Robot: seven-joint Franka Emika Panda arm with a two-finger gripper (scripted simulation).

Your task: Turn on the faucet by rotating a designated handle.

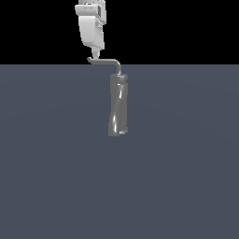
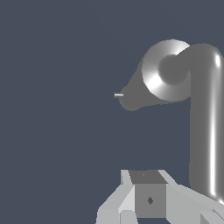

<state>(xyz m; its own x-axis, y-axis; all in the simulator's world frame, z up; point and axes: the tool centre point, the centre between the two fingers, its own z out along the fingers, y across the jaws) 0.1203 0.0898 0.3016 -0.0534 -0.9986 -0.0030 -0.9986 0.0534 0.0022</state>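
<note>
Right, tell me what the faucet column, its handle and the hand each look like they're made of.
The faucet looks like polished grey metal, given the bright streaky highlights down its twisted column. The handle seems the same metal, smooth and glossy, with a sharp white glint along the rod in the wrist view. The hand looks like matte white plastic or painted casing, with flat shading and no reflections. As it's a render, these are only appearances.

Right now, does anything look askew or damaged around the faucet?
Nothing stands out. The faucet stands upright and whole on the floor, its handle reaching toward the exterior view's left, with the gripper at the handle's tip.
</note>
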